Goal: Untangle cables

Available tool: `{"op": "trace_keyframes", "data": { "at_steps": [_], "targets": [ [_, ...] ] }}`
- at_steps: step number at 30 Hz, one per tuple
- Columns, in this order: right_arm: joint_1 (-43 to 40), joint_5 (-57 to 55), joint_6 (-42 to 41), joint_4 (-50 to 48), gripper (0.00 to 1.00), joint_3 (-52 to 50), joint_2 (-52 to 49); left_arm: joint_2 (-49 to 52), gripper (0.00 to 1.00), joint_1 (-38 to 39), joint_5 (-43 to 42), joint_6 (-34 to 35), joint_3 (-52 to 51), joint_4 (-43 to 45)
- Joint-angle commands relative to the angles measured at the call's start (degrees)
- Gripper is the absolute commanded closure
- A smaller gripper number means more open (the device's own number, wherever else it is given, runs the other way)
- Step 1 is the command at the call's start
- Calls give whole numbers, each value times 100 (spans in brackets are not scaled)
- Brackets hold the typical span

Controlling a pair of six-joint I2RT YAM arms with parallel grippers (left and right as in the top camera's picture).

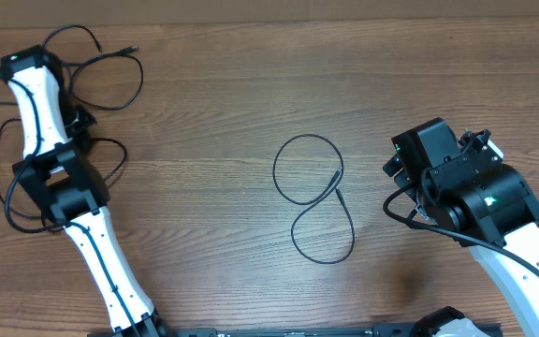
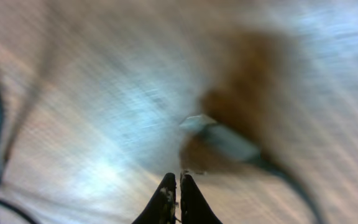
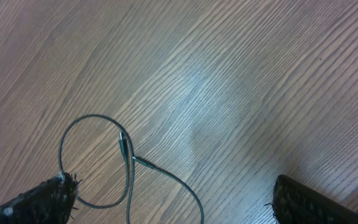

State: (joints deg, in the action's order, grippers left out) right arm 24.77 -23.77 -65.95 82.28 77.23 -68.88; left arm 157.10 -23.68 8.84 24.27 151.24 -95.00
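Overhead shows cables (image 1: 142,80) looped around the left arm (image 1: 37,98), blurred in left wrist

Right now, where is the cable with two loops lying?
In the overhead view, the two-loop cable lies alone near the middle of the table, just left of the right arm.

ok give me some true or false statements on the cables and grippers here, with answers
1. The right gripper is open. True.
2. The middle cable lies in a straight line. False: it curls into two loops, like a figure eight.
3. The left gripper has its fingers spread wide. False: in the blurred left wrist view they are pressed together.
4. More cables lie around the left arm. True.
5. The right gripper holds the middle cable. False: the cable lies on the wood between its open fingers.
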Motion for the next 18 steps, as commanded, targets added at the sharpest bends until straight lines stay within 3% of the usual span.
{"op": "trace_keyframes", "data": {
  "at_steps": [1, 2, 8, 11, 14, 18],
  "targets": [
    [-20, -9, 26, -15, 0, 9, 83, 31, 96, -151, -111, -151, 490, -186],
    [-20, -9, 26, -13, 0, 9, 83, -87, 96, -175, -579, -551, 595, -184],
    [-20, -2, 26, 90, 0, 9, 83, -975, 93, -181, -2385, -1005, 688, -184],
    [-20, -9, 26, 256, 0, 9, 83, -1574, 90, -136, -3056, -1574, 678, -186],
    [-20, -11, 26, 422, 0, 9, 83, -2330, 83, -15, -3117, -1696, 461, -184],
    [-20, 57, 26, 581, 0, 9, 83, -3534, 62, 199, -2892, -1965, -273, -184]
  ]
}}
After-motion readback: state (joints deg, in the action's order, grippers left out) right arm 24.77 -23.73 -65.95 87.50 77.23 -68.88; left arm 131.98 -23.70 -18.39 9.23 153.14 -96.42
